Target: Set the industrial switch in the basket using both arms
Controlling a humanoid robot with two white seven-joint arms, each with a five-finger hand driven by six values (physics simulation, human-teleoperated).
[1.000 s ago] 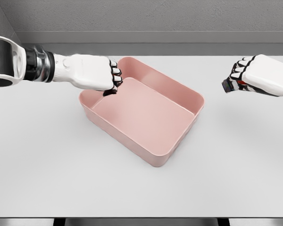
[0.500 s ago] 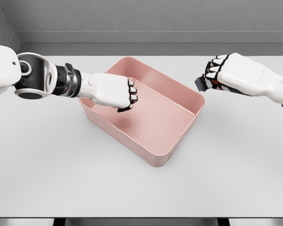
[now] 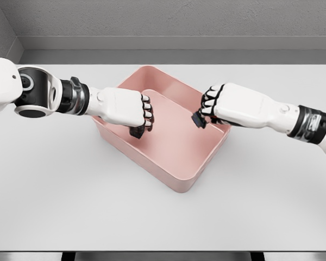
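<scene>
Head view shows, nearest the camera, a bare stretch of the white table (image 3: 70,206), and beyond it the pink basket (image 3: 176,182), set at an angle with one corner pointing toward the robot. Its floor looks empty, so the placing is not yet done.

Above the basket's middle the two hands face each other across a gap. The left hand (image 3: 125,107) comes in from the left, its fingers curled into a fist over the basket's left wall; something small and dark shows under its knuckles, but I cannot tell whether it is an object or only the dark finger pads. It seems posted there for its part in the task, which calls for both arms.

The right hand (image 3: 228,103) reaches in from the right, its fingers clamped on a small dark block, an industrial switch (image 3: 198,119), which pokes out below the fingertips and hangs over the basket's right interior, clear of the floor. Holding it low and inside the rim should let it drop only a little way.

Farther back, the table's rear edge meets the grey wall (image 3: 168,22).
</scene>
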